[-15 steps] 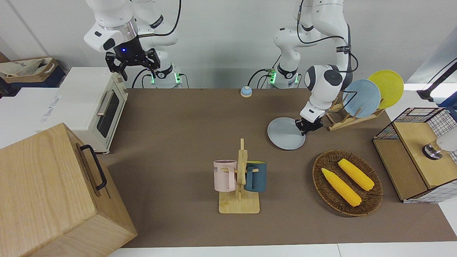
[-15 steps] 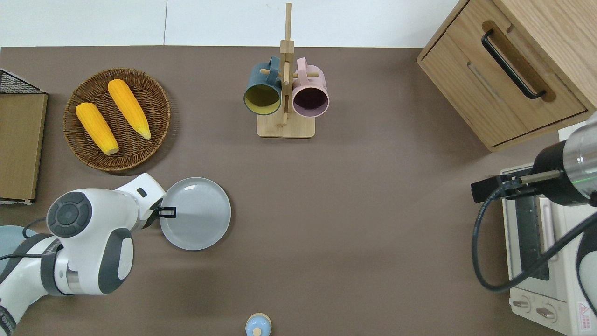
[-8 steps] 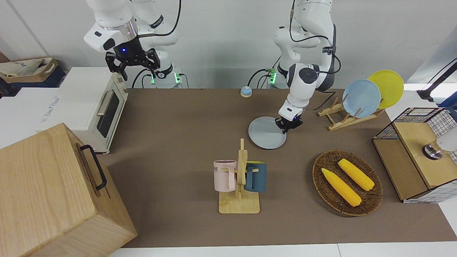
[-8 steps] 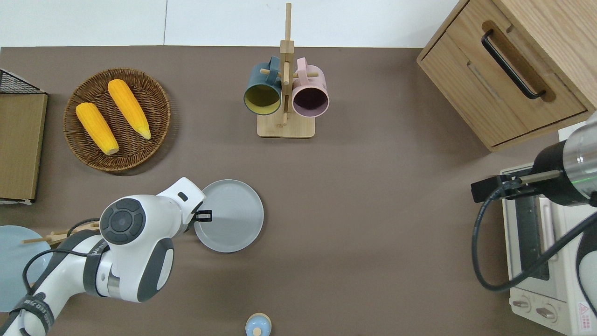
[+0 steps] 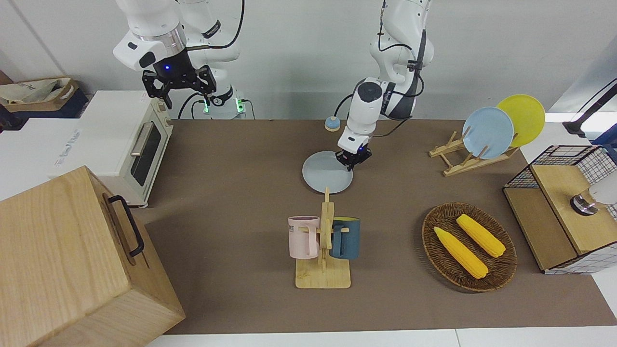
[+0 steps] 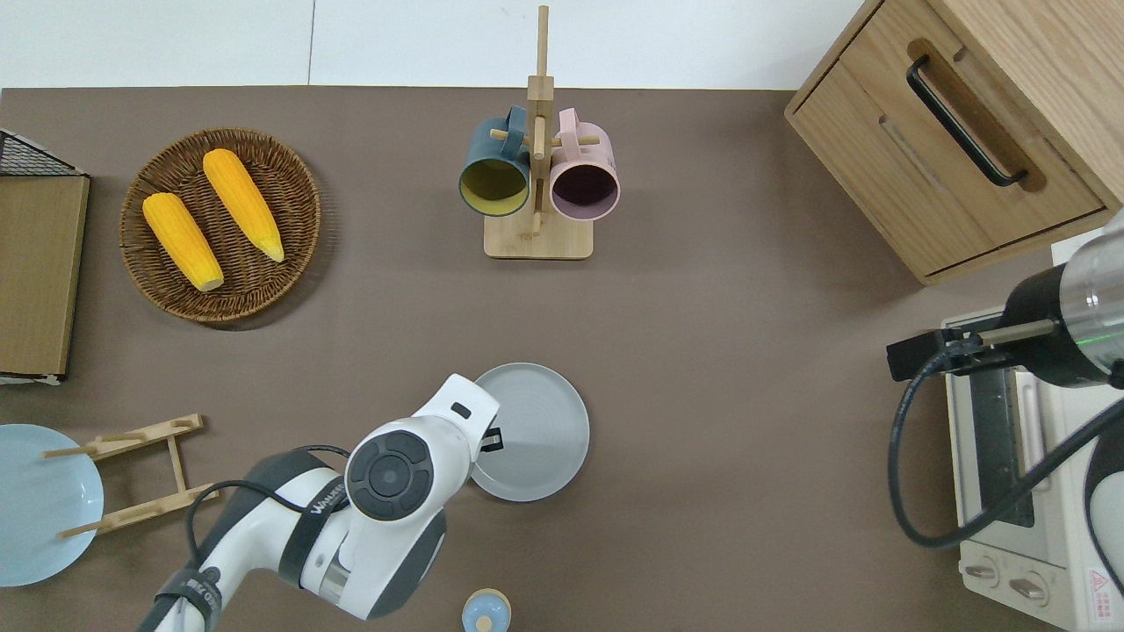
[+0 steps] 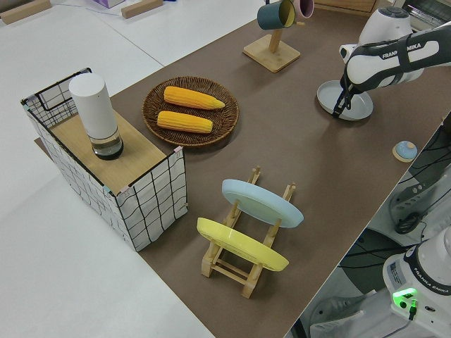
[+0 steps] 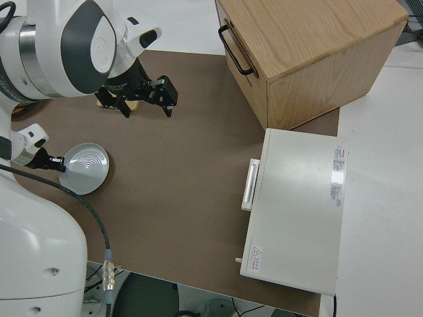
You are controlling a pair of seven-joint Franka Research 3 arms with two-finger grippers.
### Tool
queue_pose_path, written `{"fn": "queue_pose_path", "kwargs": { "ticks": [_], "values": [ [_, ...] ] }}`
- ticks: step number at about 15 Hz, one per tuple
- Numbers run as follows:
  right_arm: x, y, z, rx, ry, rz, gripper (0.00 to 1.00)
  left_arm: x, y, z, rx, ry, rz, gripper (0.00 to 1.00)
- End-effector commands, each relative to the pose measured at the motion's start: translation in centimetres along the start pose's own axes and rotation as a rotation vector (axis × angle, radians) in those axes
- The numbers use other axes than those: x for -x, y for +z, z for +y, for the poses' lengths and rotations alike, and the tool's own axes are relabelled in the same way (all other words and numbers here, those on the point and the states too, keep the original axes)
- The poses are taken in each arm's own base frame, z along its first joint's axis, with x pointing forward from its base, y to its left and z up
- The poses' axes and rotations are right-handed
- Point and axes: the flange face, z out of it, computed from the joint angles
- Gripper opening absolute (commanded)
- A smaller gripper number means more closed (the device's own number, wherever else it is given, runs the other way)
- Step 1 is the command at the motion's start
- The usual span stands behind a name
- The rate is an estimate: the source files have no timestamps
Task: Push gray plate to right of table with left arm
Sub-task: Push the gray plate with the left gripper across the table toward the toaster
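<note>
Under the left arm's wrist, left tool (image 5: 354, 162) at the gray plate (image 5: 326, 172) rim, tip spacing half-hidden, unreadable.

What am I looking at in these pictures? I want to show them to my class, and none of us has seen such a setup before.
Two white robot arms stand at a long brown table, each ending in a small two-finger gripper. The four pictures show one moment: one from across the table facing the robots, one from straight above, and one from each end. The left gripper is down at the rim of a gray plate lying flat near the middle of the table, moving it across the table. It holds the plate by its rim. The right gripper is parked with its fingers open. Also on the table: a basket with two corn cobs, a mug stand, a plate rack with a blue and a yellow plate, a toaster oven and a wooden cabinet.
</note>
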Motion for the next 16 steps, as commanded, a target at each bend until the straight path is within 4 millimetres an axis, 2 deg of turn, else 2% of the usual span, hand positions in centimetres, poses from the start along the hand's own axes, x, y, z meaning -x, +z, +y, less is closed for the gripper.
{"fn": "queue_pose_path", "kwargs": {
  "ticks": [1,6,7,10,13,16],
  "values": [
    [0.4,-0.4,0.1,-0.009,0.003,-0.002,0.983,4.1,1.1,3.5,-0.027,-0.059,-0.009,0.00],
    [0.4,-0.4,0.2,-0.010,0.005,-0.002,0.983,9.3,2.2,11.1,-0.028,-0.150,-0.038,0.00],
    [0.4,-0.4,0.1,-0.009,0.003,-0.002,0.983,9.6,2.1,12.2,-0.028,-0.160,-0.043,0.00],
    [0.4,-0.4,0.2,-0.010,0.005,-0.002,0.983,10.6,2.1,17.3,-0.046,-0.195,-0.053,0.00],
    [0.4,-0.4,0.1,-0.009,0.003,-0.002,0.983,10.7,3.0,21.1,-0.034,-0.211,-0.056,0.00],
    [0.4,-0.4,0.1,-0.009,0.003,-0.002,0.983,10.9,3.3,22.0,-0.031,-0.207,-0.058,0.00]
  ]
}}
